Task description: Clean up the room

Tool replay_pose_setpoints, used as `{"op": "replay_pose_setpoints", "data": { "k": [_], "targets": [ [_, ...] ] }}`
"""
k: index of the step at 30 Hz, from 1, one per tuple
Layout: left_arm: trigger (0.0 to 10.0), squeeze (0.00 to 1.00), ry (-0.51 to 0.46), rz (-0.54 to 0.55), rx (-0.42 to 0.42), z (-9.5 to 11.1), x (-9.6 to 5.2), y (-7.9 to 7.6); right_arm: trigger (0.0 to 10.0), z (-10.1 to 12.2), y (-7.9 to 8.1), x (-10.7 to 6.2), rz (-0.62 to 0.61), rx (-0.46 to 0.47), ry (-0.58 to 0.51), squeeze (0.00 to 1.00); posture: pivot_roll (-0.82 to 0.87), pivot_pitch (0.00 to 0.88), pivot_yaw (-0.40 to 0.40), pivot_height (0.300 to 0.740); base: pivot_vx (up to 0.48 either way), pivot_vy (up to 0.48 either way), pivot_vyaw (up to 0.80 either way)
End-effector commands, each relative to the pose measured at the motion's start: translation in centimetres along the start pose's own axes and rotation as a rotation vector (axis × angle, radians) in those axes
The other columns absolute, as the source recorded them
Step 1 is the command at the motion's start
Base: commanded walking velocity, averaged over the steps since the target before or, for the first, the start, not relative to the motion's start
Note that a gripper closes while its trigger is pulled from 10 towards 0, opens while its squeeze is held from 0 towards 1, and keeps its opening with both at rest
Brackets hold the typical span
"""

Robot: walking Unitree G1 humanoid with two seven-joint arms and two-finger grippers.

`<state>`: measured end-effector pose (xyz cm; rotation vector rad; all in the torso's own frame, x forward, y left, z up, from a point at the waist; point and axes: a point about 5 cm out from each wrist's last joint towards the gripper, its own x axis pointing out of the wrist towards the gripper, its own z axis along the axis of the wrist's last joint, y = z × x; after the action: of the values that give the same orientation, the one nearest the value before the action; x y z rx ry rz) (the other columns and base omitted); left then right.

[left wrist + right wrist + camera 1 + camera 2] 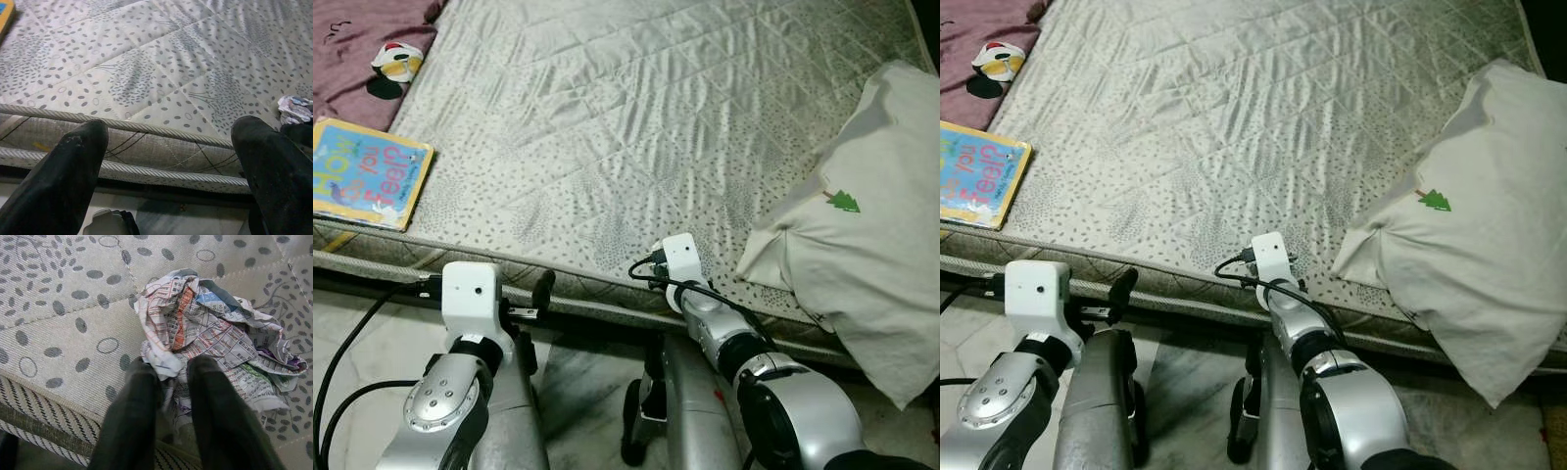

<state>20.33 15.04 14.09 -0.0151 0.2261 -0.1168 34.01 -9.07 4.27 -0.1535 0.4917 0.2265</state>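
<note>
A crumpled paper (210, 333) lies on the bed (636, 127) just inside its near edge, and the right hand (173, 369) is set against it. The two fingers (142, 396) are nearly together, with a fold of the paper pinched between their tips. The step in hand is judged to be the pickup of this litter. The left hand (171, 147) is held wide open and empty beside the mattress edge. A book (367, 171) is seen at the bed's left corner, a pillow (871, 225) on the right, and a cartoon figure printed on a maroon cloth (357, 44). Next, a firm pinch and a straight lift would be needed, since only a thin fold is caught and could slip.
</note>
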Motion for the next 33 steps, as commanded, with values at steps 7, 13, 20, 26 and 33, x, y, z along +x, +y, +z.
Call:
{"op": "replay_pose_setpoints", "data": {
  "k": [7,13,20,26,33],
  "targets": [
    [10.0,0.0,0.011,-0.015,0.021,-0.5,1.7,0.5,0.0,0.9,-0.9,0.2,-0.029,0.046,0.008,0.0,0.16,0.184,-0.148,0.611,0.0,0.0,0.0],
    [10.0,0.0,-0.035,-0.014,0.051,0.1,3.5,1.0,0.0,3.1,-2.0,0.3,-0.034,0.081,-0.055,0.0,0.14,0.11,-0.135,0.611,0.0,0.0,0.0],
    [10.0,0.0,-0.132,0.062,0.102,1.9,6.6,1.9,0.0,4.1,-4.4,0.0,-0.039,0.042,-0.134,0.0,0.1,0.0,-0.1,0.611,0.0,0.0,0.0],
    [10.0,0.0,-0.161,0.092,0.112,2.1,8.7,2.3,0.0,4.4,-6.5,-0.7,0.001,0.1,-0.206,0.0,0.04,0.0,-0.054,0.611,0.0,0.0,0.0],
    [10.0,0.0,-0.192,0.115,0.086,2.0,10.3,2.7,0.0,4.2,-8.2,-2.1,0.004,0.241,-0.312,0.0,-0.03,0.0,-0.042,0.611,0.0,0.0,0.0]
  ]
}}
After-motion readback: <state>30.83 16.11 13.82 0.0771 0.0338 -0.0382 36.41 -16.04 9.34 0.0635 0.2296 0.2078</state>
